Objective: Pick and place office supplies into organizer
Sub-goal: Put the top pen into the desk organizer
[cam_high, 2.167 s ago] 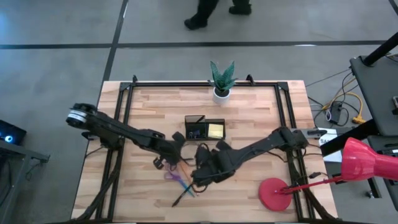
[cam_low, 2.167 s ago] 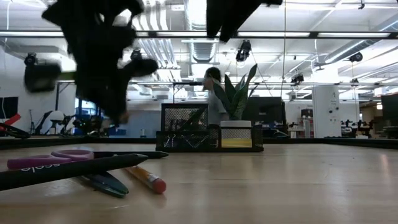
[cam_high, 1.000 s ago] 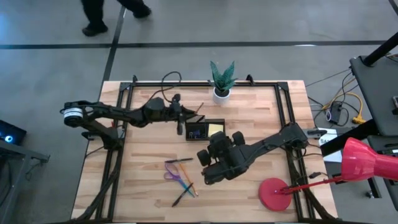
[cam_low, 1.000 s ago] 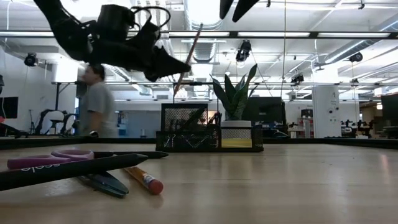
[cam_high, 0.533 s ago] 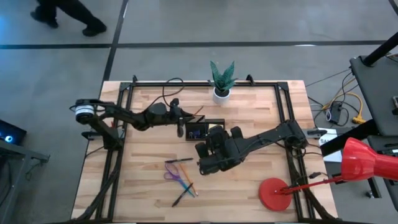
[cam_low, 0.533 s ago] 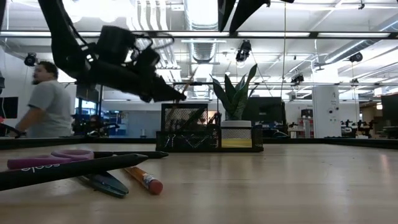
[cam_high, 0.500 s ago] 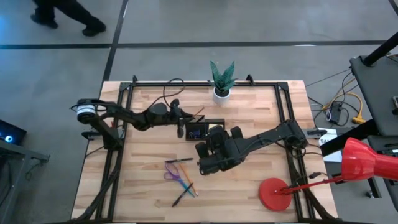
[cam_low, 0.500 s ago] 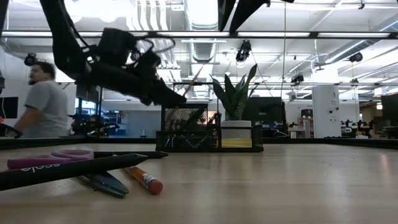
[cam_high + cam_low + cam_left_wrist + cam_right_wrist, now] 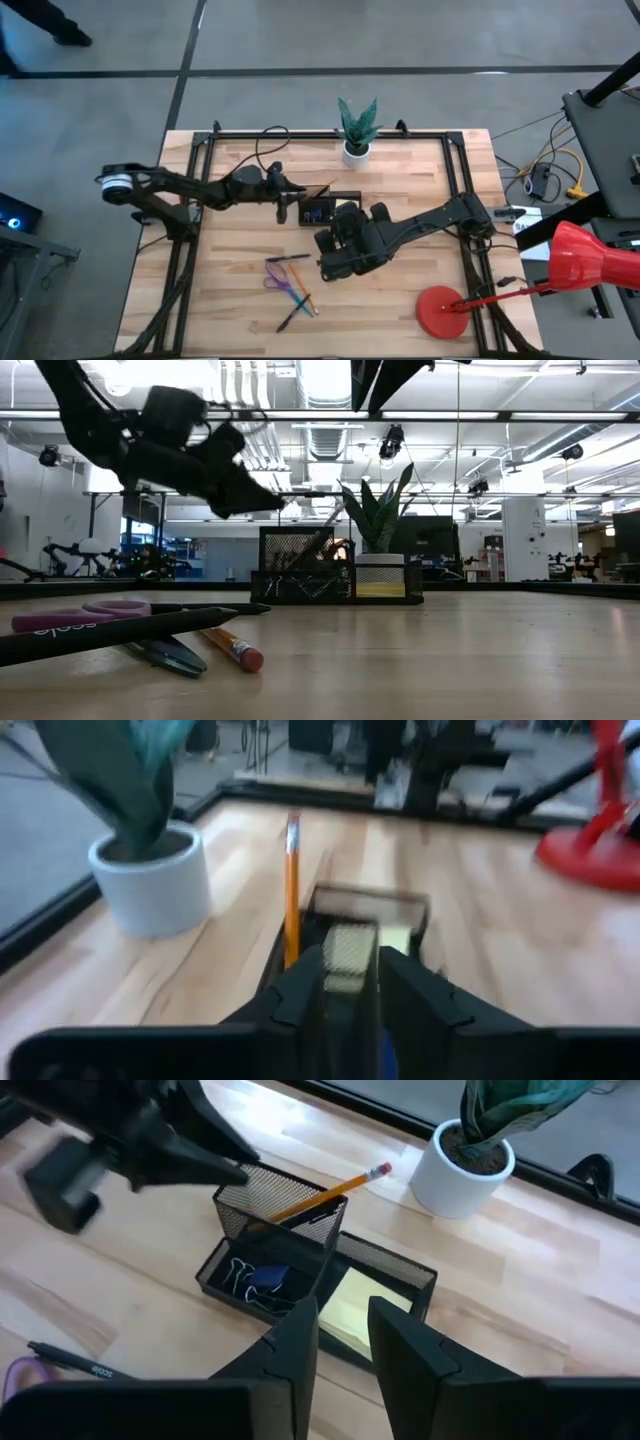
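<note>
The black organizer (image 9: 322, 208) stands mid-table, a yellow sticky pad (image 9: 365, 1315) and dark clips (image 9: 255, 1277) in its low compartments. An orange pencil (image 9: 325, 1193) leans in its mesh cup, eraser end up; it also shows in the left wrist view (image 9: 291, 890). My left gripper (image 9: 351, 985) is open and empty, above and just left of the organizer (image 9: 292, 205). My right gripper (image 9: 343, 1355) is open and empty, above the organizer's near side (image 9: 335, 235). Purple-handled scissors (image 9: 278, 283), two black pens (image 9: 287, 259) and another pencil (image 9: 300, 303) lie on the table's near part.
A white pot with a green plant (image 9: 357, 135) stands at the far edge behind the organizer. A red round base (image 9: 440, 310) sits at the near right corner. Bare wood lies at the table's right and near left.
My left gripper has gone down over the organizer with the orange pencil, let it go and drawn back up and toward the left edge. The pencil now leans in the mesh cup. My right gripper has moved toward the organizer's near side.
</note>
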Controlling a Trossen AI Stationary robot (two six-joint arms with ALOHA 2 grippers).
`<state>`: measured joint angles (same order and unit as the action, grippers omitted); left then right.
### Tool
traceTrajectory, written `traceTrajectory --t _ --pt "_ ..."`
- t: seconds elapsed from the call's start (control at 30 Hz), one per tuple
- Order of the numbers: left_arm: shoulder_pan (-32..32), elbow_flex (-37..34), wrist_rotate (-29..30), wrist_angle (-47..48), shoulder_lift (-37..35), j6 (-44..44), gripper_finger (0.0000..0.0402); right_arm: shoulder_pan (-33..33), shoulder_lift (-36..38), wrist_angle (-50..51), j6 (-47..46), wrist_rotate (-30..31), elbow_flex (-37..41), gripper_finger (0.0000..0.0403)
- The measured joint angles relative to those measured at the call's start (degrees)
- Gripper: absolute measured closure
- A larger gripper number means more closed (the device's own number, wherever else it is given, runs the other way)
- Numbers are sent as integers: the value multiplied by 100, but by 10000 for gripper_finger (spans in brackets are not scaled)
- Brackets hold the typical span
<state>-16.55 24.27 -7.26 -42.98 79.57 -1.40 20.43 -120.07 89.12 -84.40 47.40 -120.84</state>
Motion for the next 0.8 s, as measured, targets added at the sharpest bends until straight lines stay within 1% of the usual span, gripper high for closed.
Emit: traceTrajectory --t 0.07,0.13,0.17,0.27,0.37,0.43,0.53,0.6,0.67,0.7,0.73,0.8 --pt "11 -11 -14 191 -322 -180 303 -4 0 0 42 -4 0 319" --pt "43 -10 -17 768 -799 -351 283 -7 0 1 227 -114 0 317" --pt "66 10 -83 1261 -1125 -414 274 -8 0 1 405 -263 0 317" --pt "284 42 -624 3238 -2082 -293 257 14 0 1 1311 -904 2 317" --pt "848 -54 -742 5144 -2755 -47 256 85 0 -106 2385 -1540 100 320" --pt "1303 -85 -740 5964 -3059 -119 261 109 0 -400 3134 -1978 215 323" --pt "1924 -101 -654 6480 -3386 -882 273 59 0 -1341 4283 -2751 457 323" --pt "2271 -107 -417 6509 -3503 -1626 280 -64 0 -2237 4603 -3451 687 323" --pt "2611 -110 -113 6503 -3583 -2223 288 -244 0 -3079 4419 -4184 956 324" --pt "2800 -111 30 6494 -3604 -2456 291 -338 0 -3469 4202 -4443 1116 323" --pt "3003 -111 147 6449 -3599 -2644 295 -404 0 -3781 3986 -4587 1261 322" --pt "3437 -111 326 6336 -3543 -2904 301 -461 -20 -4231 3708 -4617 1514 315"
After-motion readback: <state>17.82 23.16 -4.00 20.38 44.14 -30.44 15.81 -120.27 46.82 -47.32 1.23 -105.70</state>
